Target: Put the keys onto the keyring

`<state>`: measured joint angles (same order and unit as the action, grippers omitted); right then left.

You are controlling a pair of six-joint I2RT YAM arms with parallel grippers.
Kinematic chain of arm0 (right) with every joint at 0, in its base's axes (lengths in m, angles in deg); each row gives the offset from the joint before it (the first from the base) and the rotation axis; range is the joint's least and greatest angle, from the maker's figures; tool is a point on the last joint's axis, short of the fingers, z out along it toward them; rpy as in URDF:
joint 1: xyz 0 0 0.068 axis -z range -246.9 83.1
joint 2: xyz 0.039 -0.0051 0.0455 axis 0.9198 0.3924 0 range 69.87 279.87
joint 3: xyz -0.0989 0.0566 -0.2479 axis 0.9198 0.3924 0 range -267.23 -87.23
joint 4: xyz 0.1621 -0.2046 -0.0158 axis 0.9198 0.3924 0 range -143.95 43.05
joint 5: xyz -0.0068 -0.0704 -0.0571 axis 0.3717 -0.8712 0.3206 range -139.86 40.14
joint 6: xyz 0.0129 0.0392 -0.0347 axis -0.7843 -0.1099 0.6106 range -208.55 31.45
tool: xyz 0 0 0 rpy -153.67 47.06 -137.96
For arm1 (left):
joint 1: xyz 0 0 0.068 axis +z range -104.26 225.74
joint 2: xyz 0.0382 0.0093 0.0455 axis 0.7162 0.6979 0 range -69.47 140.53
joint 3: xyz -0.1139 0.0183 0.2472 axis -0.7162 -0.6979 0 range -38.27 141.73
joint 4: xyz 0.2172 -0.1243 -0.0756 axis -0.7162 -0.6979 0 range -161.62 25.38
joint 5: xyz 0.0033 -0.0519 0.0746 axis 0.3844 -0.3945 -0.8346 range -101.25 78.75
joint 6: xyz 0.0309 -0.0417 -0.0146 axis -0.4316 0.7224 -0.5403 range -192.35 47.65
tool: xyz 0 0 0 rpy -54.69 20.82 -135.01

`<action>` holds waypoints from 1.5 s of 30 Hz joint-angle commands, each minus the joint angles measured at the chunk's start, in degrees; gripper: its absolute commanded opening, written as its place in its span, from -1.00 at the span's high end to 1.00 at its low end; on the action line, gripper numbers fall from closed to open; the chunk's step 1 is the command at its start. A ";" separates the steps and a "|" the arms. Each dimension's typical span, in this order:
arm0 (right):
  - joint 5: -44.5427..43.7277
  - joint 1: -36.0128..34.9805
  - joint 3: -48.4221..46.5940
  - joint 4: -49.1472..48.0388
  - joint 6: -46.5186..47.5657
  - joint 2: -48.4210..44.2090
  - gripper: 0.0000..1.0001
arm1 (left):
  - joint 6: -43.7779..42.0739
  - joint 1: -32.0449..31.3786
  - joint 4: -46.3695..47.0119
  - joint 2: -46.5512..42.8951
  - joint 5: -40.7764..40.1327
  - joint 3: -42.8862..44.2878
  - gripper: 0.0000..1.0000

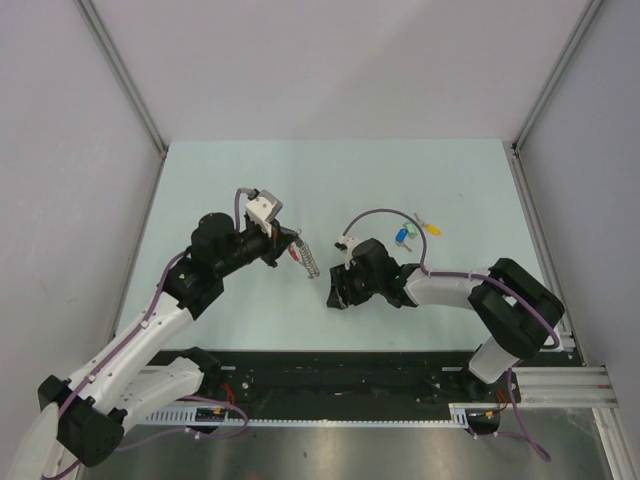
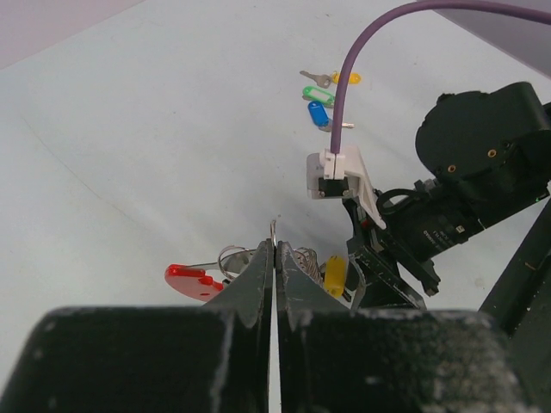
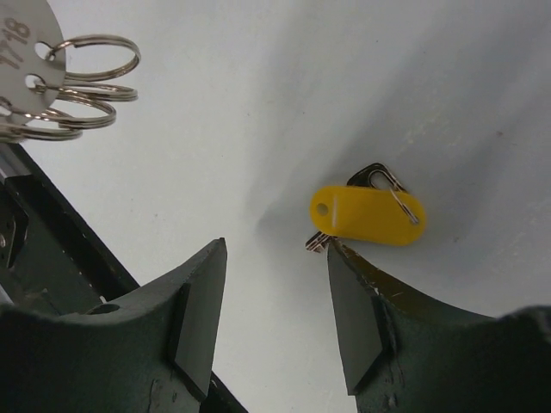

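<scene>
My left gripper [image 1: 288, 246] is shut on a thin metal ring of the keyring [image 2: 274, 229] and holds it well above the table. The keyring's red tag [image 2: 191, 280] and silvery chain [image 1: 310, 262] hang beside the jaws. Its rings [image 3: 86, 76] show at the upper left of the right wrist view. My right gripper [image 1: 335, 296] is open, close to the right of the keyring. A yellow-headed key [image 3: 366, 215] lies on the table, its metal end touching my right fingertip [image 3: 344, 267]. It also shows in the left wrist view [image 2: 334, 274].
Three more keys lie at the back right: green-headed [image 2: 317, 95], blue-headed [image 2: 318, 114] and yellow-headed [image 1: 431, 228]. A silver numbered disc [image 3: 24, 39] hangs with the rings. The two grippers are close together. Grey walls enclose the pale table [image 1: 330, 180].
</scene>
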<state>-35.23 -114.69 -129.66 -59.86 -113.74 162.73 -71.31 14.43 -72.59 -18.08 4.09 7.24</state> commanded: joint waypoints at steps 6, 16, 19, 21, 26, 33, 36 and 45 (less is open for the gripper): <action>2.94 6.91 0.16 1.96 18.14 -9.62 -0.01 | -0.86 0.55 1.37 -0.77 0.49 2.74 0.99; 5.67 10.88 0.34 -0.94 31.60 -6.99 0.16 | -2.88 0.55 0.94 -0.68 0.22 2.82 0.99; 6.20 10.53 0.34 -0.94 33.19 -5.59 0.23 | -2.88 0.64 0.85 -0.51 0.40 2.91 0.99; 5.76 9.82 0.25 -0.68 34.32 -4.44 0.26 | -2.88 0.64 0.85 -0.42 0.40 2.91 0.99; 5.49 8.51 0.25 -0.77 35.65 -2.51 0.28 | -2.97 0.64 0.85 -0.25 0.57 2.91 0.99; 5.93 7.98 0.33 -2.79 36.53 -0.14 0.36 | -3.15 0.64 0.93 -0.16 0.49 2.91 0.99; 6.46 7.89 0.16 -3.14 37.14 0.30 0.39 | -3.06 0.64 0.85 -0.07 0.49 2.82 1.00; 6.81 7.54 -0.10 -4.37 37.93 1.18 0.50 | -3.24 0.64 0.85 0.28 0.40 2.91 0.99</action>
<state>-29.39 -106.80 -129.25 -61.32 -77.30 163.30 -73.43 14.43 -73.03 -17.62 4.02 7.24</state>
